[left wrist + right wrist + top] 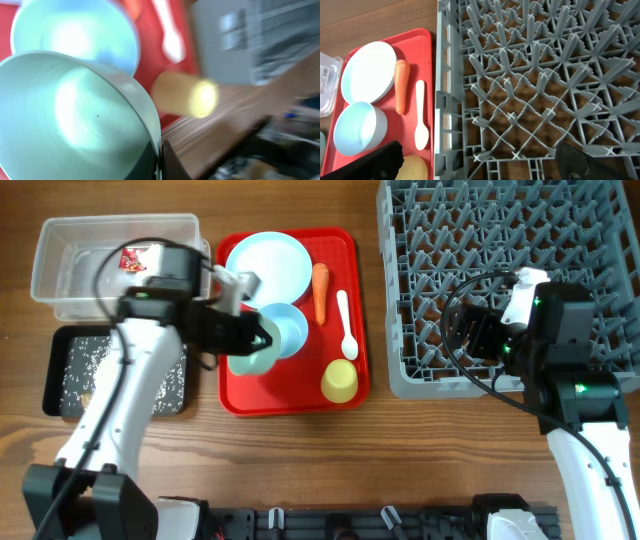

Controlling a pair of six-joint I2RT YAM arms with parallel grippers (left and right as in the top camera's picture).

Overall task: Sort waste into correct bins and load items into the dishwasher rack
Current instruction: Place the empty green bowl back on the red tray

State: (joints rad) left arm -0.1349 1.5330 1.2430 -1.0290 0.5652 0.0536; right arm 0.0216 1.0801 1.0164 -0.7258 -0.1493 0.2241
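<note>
The desk is of brown wood with a visible grain running sideways, evenly lit. A black rail lies along its near edge.

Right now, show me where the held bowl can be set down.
The rack shows no dishes; its pegs beyond the right gripper are free. The table in front of the red tray is bare. That tray is crowded: plate, carrot, spoon, bowl, cup.

The left arm and right arm wore white shells with black joints. Black cables looped beside the right one, which showed small green lights, possibly status lamps. The right gripper had black fingers.
</note>
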